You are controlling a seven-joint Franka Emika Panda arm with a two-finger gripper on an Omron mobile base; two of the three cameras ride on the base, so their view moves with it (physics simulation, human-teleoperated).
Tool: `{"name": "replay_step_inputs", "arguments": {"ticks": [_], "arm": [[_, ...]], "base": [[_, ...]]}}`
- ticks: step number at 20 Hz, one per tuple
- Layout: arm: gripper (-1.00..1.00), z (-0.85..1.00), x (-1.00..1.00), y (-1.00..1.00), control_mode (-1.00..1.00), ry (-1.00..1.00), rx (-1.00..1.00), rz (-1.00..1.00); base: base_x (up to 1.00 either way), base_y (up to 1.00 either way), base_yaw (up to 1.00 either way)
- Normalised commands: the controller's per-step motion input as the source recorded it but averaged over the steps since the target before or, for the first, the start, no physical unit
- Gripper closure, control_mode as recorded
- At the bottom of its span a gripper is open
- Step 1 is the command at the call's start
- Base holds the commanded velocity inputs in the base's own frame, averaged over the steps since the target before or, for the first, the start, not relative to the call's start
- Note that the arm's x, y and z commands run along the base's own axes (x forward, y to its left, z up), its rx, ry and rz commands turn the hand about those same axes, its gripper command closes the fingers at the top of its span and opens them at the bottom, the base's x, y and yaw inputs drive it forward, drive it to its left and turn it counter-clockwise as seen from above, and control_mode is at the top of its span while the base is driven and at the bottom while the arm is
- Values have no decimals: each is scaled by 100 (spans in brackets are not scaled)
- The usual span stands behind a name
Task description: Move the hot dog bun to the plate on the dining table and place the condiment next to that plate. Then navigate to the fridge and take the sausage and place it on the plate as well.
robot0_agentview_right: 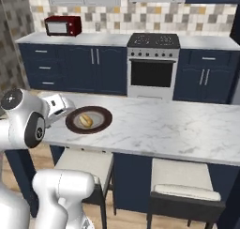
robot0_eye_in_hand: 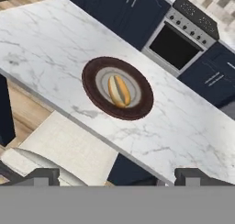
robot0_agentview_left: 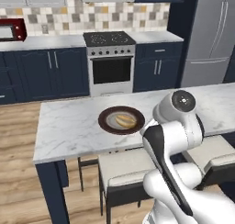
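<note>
The hot dog bun [robot0_eye_in_hand: 120, 91] lies in the pale centre of the brown-rimmed plate [robot0_eye_in_hand: 94, 93], near the front edge of the marble dining table [robot0_eye_in_hand: 41, 39]; the gripper [robot0_eye_in_hand: 117, 176] hangs above that edge over a cream stool [robot0_eye_in_hand: 69, 149], its jaws spread wide and empty; the grey fridge [robot0_agentview_left: 210, 35] stands beyond, doors closed.

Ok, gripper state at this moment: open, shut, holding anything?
Gripper: open, holding nothing; the hot dog bun lies on the plate, apart from it.
</note>
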Motion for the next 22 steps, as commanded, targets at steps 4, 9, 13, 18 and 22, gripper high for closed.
{"name": "replay_step_inputs", "arguments": {"ticks": [4, 9, 13, 18, 22], "arm": [[-100, 0, 0, 0, 100, 0, 0, 0], [-100, 0, 0, 0, 100, 0, 0, 0], [-100, 0, 0, 0, 100, 0, 0, 0], [-100, 0, 0, 0, 100, 0, 0, 0], [-100, 0, 0, 0, 100, 0, 0, 0]], "base": [[-25, 0, -77], [-25, -5, -80], [-18, -10, -80], [-3, 0, -78], [0, 0, -80]]}}
